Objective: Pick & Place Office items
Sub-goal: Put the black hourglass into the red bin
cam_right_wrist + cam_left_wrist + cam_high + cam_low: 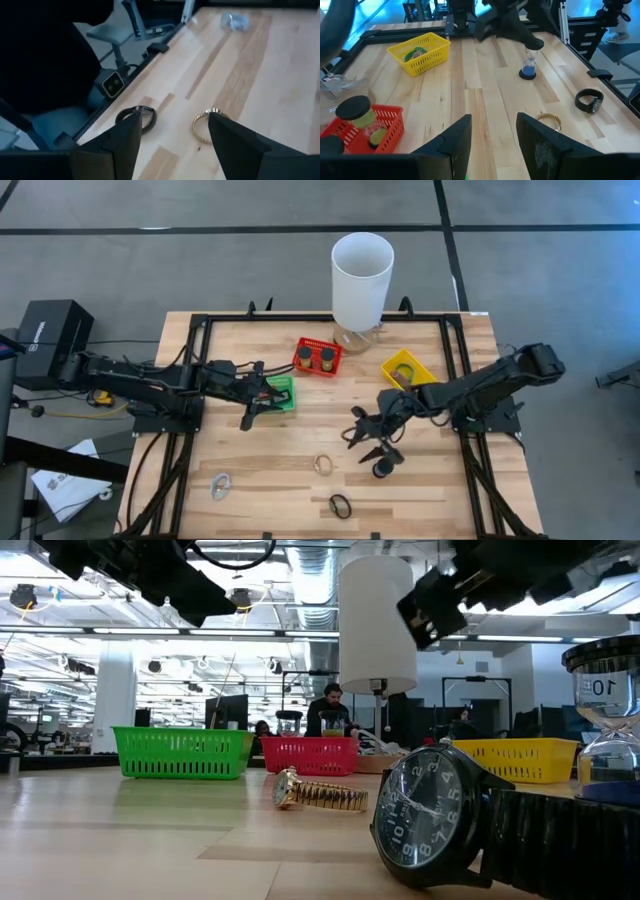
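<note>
The office items lying loose on the wooden table are a gold watch (323, 464), a black watch (340, 505), a small hourglass with a blue base (383, 470) and a silvery piece (220, 485). My right gripper (362, 442) hangs open above the table just beyond the hourglass; its wrist view looks down past its fingers at the black watch (137, 117) and the gold watch (205, 125). My left gripper (272, 398) stands open and empty over the green basket (282, 392).
A red basket (317, 357) with two dark-capped hourglasses and a yellow basket (407, 368) stand toward the far edge, in front of a tall white cylinder (360, 280). Bare wood lies at the table's middle and along its near edge between the items.
</note>
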You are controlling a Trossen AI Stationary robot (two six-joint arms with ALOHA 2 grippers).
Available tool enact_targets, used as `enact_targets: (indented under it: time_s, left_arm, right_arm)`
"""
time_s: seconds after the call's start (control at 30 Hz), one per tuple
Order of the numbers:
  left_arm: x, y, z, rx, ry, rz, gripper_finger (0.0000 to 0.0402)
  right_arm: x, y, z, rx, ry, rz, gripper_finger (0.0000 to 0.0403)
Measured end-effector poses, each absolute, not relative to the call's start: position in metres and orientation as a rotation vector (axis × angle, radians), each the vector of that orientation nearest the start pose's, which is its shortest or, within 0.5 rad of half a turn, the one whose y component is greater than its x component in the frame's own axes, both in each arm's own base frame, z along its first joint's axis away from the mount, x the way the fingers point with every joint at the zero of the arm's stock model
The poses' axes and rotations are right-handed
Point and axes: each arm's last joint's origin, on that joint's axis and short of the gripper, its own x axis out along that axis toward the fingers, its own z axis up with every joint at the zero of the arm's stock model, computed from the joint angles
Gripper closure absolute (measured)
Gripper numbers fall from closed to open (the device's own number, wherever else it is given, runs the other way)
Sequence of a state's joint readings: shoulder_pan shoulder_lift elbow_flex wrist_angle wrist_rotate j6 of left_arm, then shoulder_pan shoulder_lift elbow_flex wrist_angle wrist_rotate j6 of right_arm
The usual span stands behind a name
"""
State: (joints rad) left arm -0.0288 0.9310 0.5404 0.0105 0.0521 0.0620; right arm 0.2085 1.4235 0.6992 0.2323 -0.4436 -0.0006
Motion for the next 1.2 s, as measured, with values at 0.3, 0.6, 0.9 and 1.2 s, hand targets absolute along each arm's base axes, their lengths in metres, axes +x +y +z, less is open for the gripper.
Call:
enact_targets:
  time_s: [0.3, 0.6, 0.9, 1.2]
  left_arm:
    - [0.202, -0.007, 0.243, 0.057, 0.361, -0.092, 0.0253]
    - [0.203, -0.007, 0.245, 0.058, 0.340, -0.085, 0.0253]
    - [0.203, -0.005, 0.246, 0.072, 0.326, -0.001, 0.0253]
    - [0.204, -0.005, 0.247, 0.072, 0.318, 0.003, 0.0253]
  right_arm:
    - [0.285, 0.098, 0.214, -0.035, 0.565, 0.738, 0.0182]
    - [0.260, 0.117, 0.220, -0.063, 0.780, 0.671, 0.0182]
    - [0.251, 0.132, 0.210, -0.129, 0.857, 0.651, 0.0182]
    - [0.250, 0.131, 0.208, -0.125, 0.895, 0.542, 0.0182]
